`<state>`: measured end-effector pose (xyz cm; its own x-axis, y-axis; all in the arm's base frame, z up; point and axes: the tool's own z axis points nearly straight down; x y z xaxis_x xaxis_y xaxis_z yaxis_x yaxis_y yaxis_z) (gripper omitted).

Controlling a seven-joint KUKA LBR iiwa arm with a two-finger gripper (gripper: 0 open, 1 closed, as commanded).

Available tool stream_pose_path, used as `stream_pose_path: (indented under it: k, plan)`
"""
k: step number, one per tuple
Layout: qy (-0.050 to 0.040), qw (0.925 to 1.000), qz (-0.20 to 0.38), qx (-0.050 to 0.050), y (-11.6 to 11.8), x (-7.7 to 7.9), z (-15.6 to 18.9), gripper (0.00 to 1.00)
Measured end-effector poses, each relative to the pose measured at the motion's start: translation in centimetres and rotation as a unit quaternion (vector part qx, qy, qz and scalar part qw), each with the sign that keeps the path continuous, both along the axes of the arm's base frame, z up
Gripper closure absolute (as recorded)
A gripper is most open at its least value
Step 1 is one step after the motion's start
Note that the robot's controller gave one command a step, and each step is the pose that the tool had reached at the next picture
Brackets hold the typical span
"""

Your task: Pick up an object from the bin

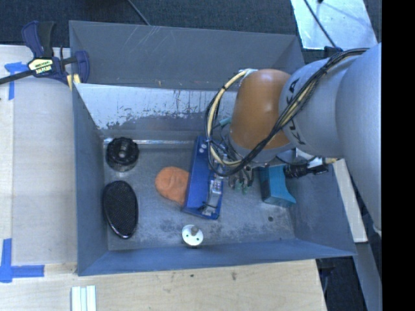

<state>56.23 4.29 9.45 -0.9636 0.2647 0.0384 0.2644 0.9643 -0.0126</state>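
The gripper [209, 206] sits low in the grey bin [87, 186], just beside a long blue piece and near a small white round piece [192, 236]. I cannot tell whether its jaws are wide or narrow.

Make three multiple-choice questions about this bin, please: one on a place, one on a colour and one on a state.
1. Where in the bin does the black oval thing lie?
A) by the wall on the picture's left
B) by the wall on the picture's right
C) on the far rim

2. What colour is the lump near the middle?
A) green
B) orange
C) white

3. How does the small white disc lie?
A) on top of the lump
B) alone on the floor by the near wall
C) leaning on the black oval thing

Answers:
1 A: it lies along that wall, just nearer than the black round knob.
2 B: it is plainly orange.
3 B: bare floor shows all round it.
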Motion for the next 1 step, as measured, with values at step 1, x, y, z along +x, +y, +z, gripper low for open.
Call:
stream_pose_path:
  k: [1]
  plan:
    - [-0.0046,1.0,0.001,0.001,0.09,0.18,1.73,1.0]
